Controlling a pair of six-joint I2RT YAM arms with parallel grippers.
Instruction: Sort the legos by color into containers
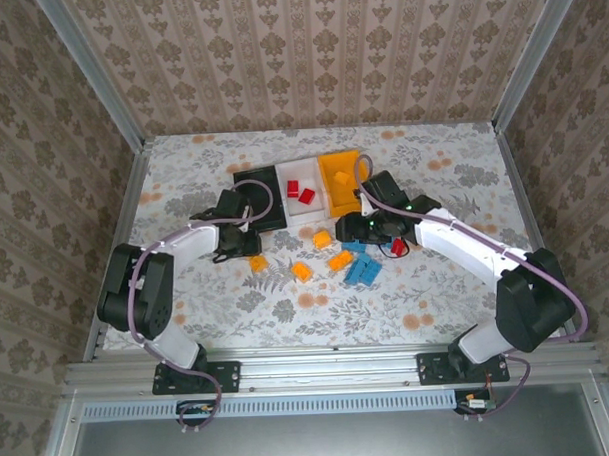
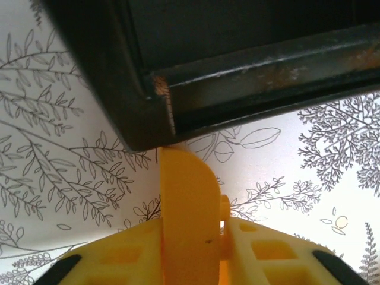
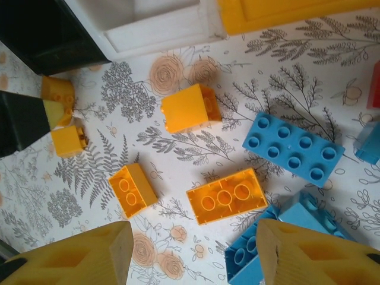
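At centre-left of top view, L gripper (image 2: 190, 255) is clamped on an upright orange lego (image 2: 185, 202), just below black bin (image 1: 255, 180). R gripper (image 3: 193, 249), centre-right, jaws apart, nothing held, above loose orange bricks (image 3: 225, 202) & blue bricks (image 3: 294, 151). White bin (image 1: 302, 211) holds two red legos (image 1: 306, 196).

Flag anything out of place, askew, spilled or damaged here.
Nothing is spilled or missorted: the white bin holds only red legos, the orange bin an orange brick. The only blemish is the black bin, its rim scuffed, with a chipped-looking spot at its corner. The left gripper pinches an orange lego right beside that corner.
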